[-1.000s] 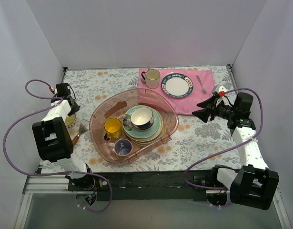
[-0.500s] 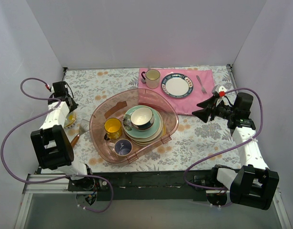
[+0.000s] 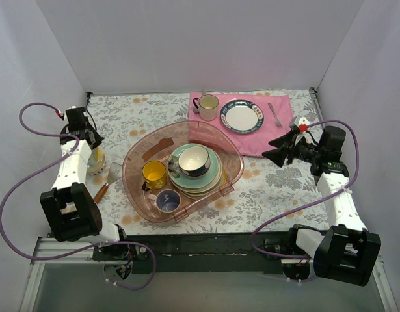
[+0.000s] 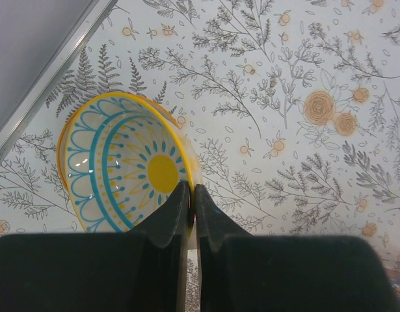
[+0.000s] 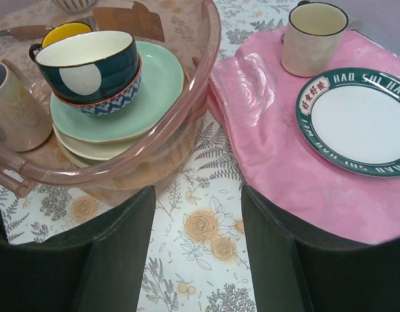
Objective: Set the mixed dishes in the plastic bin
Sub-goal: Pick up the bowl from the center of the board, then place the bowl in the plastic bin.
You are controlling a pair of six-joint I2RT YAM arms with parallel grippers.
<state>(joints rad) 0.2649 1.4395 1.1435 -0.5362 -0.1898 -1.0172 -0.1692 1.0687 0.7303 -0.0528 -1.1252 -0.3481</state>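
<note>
Inspector: Bin contents, nearest first?

Assessor: Plastic bin [image 3: 131,158] holds the grey mug [image 3: 167,200] at its near edge. The yellow mug [image 3: 153,173] is behind that. Beside it is the stack: large mint-green plate [image 3: 216,171] over cream plates [image 5: 82,151], then the small red-and-blue patterned bowl [image 5: 116,99] with a dark-blue cup [image 5: 99,70] nested in it.

Inspector: Change on the left?

Assessor: Left gripper [image 4: 192,190] has closed within the past second. Its fingers are now pinched on the rim of a yellow-and-teal patterned bowl [image 4: 121,169], which is tilted, near the table's left edge and outside the bin. I cannot tell whether it is off the table.

Inspector: Significance?

Assessor: Judged not to be the last loose dish. The grip is made; lift and carry remain.

Inspector: Right side, and beyond?

Assessor: Right gripper [image 5: 196,203] hangs right of the bin, jaws apart, empty. Farther back, the pink cloth [image 3: 281,133] carries the blue-rimmed white plate [image 3: 241,116] and cream mug [image 3: 208,106].
</note>
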